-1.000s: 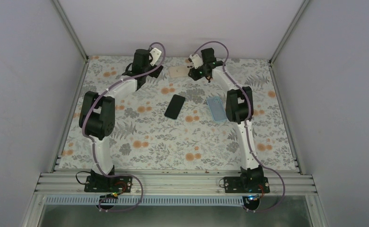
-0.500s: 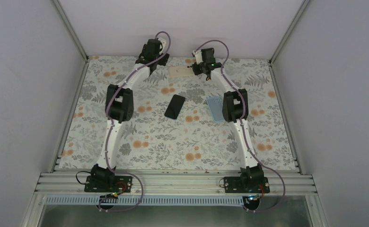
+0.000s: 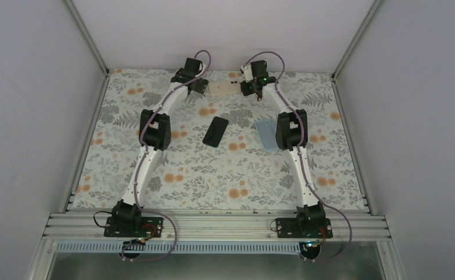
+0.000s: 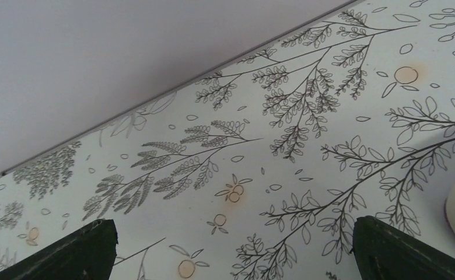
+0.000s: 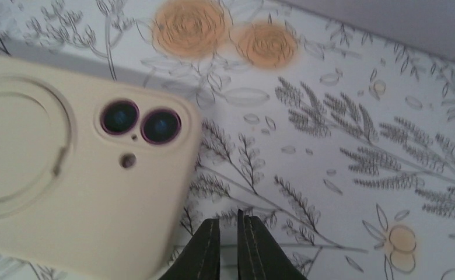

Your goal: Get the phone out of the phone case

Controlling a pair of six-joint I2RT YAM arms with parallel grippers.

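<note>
At the far edge of the table [image 3: 213,169] the cream case [image 3: 220,87] lies flat with its back up, between the two grippers. Through its corner cutout the phone [image 5: 120,116] shows as two dark lenses with a small hole below them, so it sits inside the case. Left of the case, the left gripper [image 3: 198,85] has its jaws spread wide with nothing between them. In its wrist view both fingers [image 4: 85,254] sit at the lower corners of the frame with bare floral table between them. Only a rounded cream corner of the case shows at the right edge, near the right-hand finger but apart from it. Right of the case, the right gripper [image 3: 251,88] has its jaws drawn nearly together, with a thin slit between them and nothing held. Its fingertips [image 5: 210,245] point at the table just off the case's camera corner; whether they touch the case's edge I cannot tell. Nearer the arms' bases, mid-table, a black phone [image 3: 215,131] lies flat. To its right and well apart from it, a pale blue case [image 3: 266,135] lies just beside the right arm [image 3: 287,131].
</note>
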